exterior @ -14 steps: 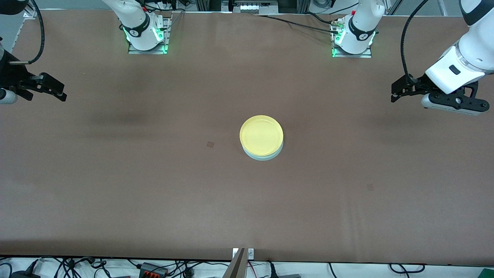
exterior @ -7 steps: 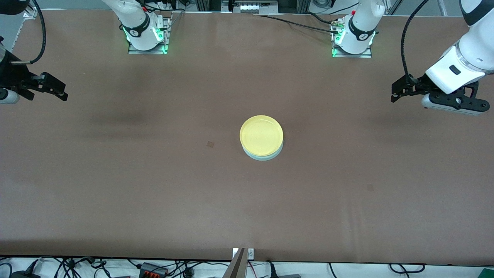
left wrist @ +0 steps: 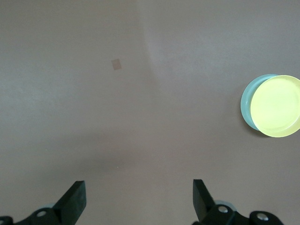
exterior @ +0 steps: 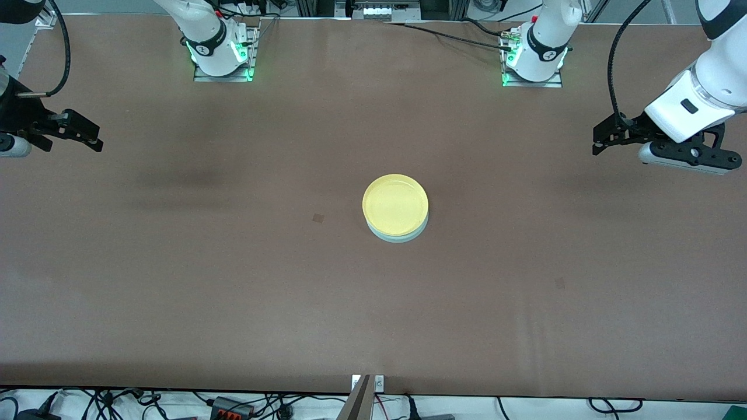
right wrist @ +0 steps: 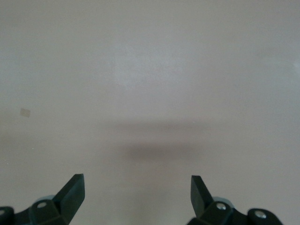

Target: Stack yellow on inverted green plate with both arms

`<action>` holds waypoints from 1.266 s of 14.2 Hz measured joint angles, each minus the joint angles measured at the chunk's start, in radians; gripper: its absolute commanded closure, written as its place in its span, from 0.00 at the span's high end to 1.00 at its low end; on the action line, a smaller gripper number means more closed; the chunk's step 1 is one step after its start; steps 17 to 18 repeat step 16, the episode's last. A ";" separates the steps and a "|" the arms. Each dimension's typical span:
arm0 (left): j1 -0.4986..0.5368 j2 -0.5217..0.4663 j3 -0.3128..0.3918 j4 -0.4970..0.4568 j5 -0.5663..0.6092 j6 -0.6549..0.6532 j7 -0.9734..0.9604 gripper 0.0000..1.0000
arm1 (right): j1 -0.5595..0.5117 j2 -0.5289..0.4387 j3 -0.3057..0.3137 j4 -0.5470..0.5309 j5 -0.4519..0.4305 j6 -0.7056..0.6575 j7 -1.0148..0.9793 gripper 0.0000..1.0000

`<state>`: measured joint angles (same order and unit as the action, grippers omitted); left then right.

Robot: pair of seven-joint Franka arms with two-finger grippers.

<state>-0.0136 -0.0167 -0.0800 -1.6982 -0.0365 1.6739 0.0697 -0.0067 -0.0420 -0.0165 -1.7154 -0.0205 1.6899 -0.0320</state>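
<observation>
Plates sit stacked near the middle of the brown table: the yellow plate rests right side up on the pale green plate, whose edge shows as a thin crescent on the side nearer the front camera. The left wrist view shows the same pair, the yellow one set slightly off-centre so a sliver of green peeks out. A small square mark lies on the tabletop beside the stack, toward the right arm's end. Both arms wait, well apart from the plates. The left gripper hangs over the table's left-arm end, fingers spread wide and holding nothing. The right gripper hangs over the right-arm end, likewise wide and unloaded.
</observation>
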 measured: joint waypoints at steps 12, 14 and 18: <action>0.000 0.000 0.000 0.000 0.000 0.000 0.000 1.00 | 0.000 0.021 -0.002 0.000 -0.002 0.000 -0.001 1.00; 0.000 0.000 0.000 0.000 0.000 0.000 0.000 1.00 | 0.000 0.021 -0.002 0.000 -0.002 0.000 -0.001 1.00; 0.000 0.000 0.000 0.000 0.000 0.000 0.000 1.00 | 0.000 0.021 -0.002 0.000 -0.002 0.000 -0.001 1.00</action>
